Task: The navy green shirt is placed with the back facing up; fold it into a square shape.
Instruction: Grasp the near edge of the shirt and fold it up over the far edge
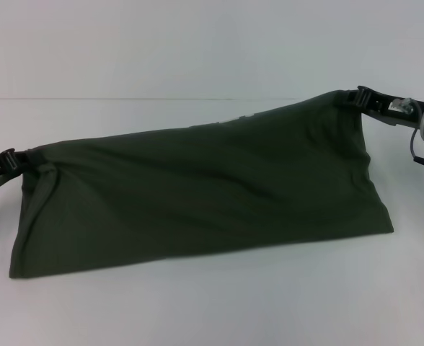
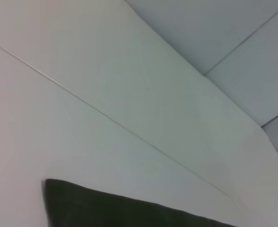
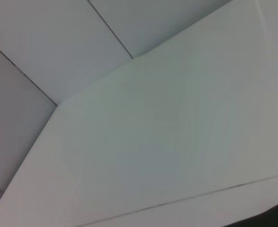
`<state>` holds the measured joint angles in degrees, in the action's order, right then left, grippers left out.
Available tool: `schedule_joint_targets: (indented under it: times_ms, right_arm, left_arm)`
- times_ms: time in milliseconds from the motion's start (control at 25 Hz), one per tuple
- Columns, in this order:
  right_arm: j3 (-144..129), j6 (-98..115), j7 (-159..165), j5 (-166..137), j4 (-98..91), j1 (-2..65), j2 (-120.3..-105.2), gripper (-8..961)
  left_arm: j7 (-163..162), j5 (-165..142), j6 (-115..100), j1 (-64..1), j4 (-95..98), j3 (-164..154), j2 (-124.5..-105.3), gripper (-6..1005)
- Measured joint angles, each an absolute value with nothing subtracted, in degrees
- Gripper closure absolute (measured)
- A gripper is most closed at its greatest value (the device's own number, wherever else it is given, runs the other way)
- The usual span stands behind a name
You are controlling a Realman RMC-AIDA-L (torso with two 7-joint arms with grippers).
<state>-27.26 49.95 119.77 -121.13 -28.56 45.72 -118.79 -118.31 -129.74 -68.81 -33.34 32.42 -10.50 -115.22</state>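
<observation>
Both claws were clamped on the navy green shirt (image 1: 197, 194): your left gripper (image 1: 10, 164) at its left corner, right gripper (image 1: 361, 99) at the higher right one, lifting that edge off the table (image 1: 212, 303), probably to fold it over.

Shirt (image 1: 197, 194) plain navy green, no print; claws black; table (image 1: 212, 303) white.
</observation>
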Motion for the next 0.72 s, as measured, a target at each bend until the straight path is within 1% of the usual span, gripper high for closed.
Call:
schedule_joint_targets:
  times_ms: [80,120,160,280,440,720]
  right_arm:
    - [-27.3,48.3,117.4,-118.0,-27.2,45.8,-119.08,894]
    - [-27.3,48.0,116.9,-117.3,-26.9,45.8,-119.12,894]
    - [-27.3,47.3,115.9,-116.1,-26.4,45.9,-119.21,894]
    - [-27.3,45.4,113.4,-113.2,-24.9,46.4,-119.45,894]
    - [-27.3,43.8,109.9,-109.8,-22.6,46.8,-119.53,893]
    - [-27.3,41.3,105.5,-106.2,-20.1,47.4,-119.88,892]
  left_arm:
    - [-117.4,-129.0,-66.8,-33.3,32.4,-10.5,-115.92,932]
    - [-117.4,-129.0,-66.8,-33.3,32.4,-10.5,-115.92,931]
    - [-116.3,-128.2,-64.9,-33.5,32.3,-10.5,-116.59,931]
    - [-114.7,-127.3,-62.9,-33.6,32.3,-10.5,-117.3,931]
    - [-111.7,-125.5,-59.2,-34.0,32.3,-10.6,-118.48,932]
    - [-108.9,-124.2,-56.4,-34.9,31.0,-10.6,-118.85,932]
